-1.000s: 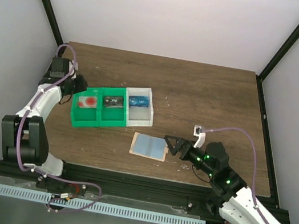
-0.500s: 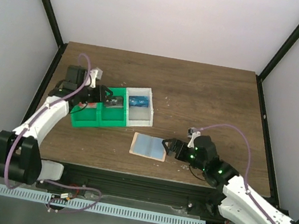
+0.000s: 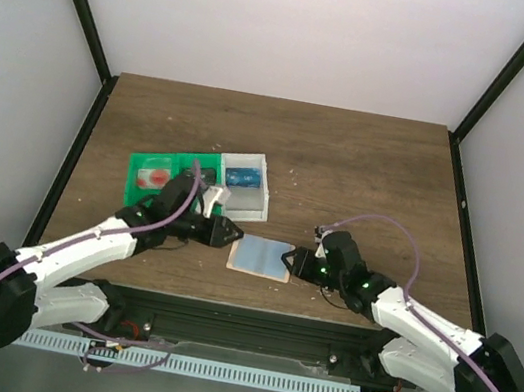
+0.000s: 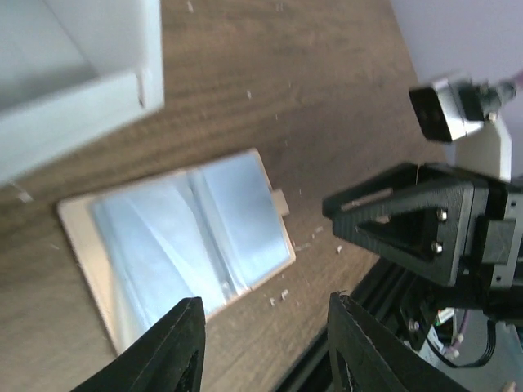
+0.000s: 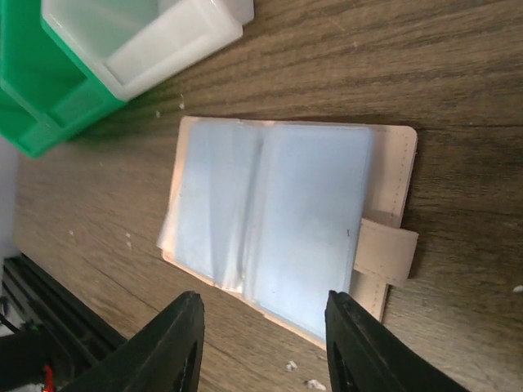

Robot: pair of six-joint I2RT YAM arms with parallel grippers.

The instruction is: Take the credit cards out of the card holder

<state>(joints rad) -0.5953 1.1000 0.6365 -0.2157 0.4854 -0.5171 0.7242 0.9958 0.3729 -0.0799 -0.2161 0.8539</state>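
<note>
L arm (image 3: 91, 242) runs from lower left toward frame centre, L gripper (image 3: 225, 232) low, jaws apart, nothing btwn. R arm (image 3: 422, 326) comes from lower right, R gripper (image 3: 293, 260) points left, jaws apart, empty.

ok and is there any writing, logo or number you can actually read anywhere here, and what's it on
No text can be read in any view.
blue card in the white box: any print is too small to read.
pale card in the green tray: red circles only, no legible words.
card holder: lying open, plain blue-grey panels, no print visible.
</note>
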